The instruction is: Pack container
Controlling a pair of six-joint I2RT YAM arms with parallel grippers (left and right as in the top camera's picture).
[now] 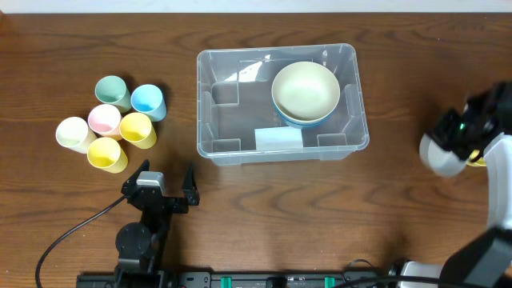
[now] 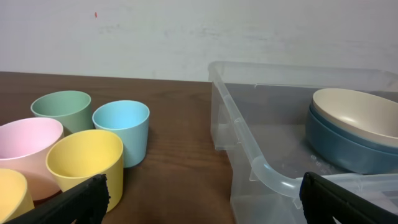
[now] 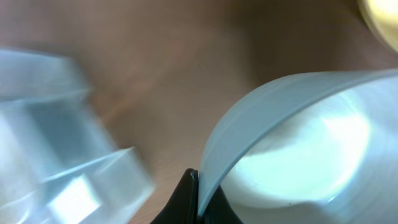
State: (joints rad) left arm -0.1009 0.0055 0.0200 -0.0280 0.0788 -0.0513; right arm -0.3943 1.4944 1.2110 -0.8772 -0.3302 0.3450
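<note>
The right gripper [image 3: 200,194] is pinched shut on the thin, smooth rim of a pale white cup [image 3: 298,149], its black fingertips meeting across the curved wall; this is near the right edge of the dark, wood-grained table [image 1: 416,48], with a sliver of something rounded and yellow [image 1: 478,162] just beside the cup, too little of it showing to name. The left gripper [image 1: 164,189] stands spread wide and empty near the table's front edge. The container [image 1: 205,104], a clear plastic rectangular bin with rounded corners and moulded ribs inside, sits at the middle of the table. In its far right corner a matte cream bowl [image 1: 306,90] nests in a blue bowl [image 2: 348,146], and a pale label [image 1: 278,138] lies against the front wall. Six smooth round cups [image 1: 138,129], in green, blue, pink, cream and two yellows, cluster upright toward the left edge.
</note>
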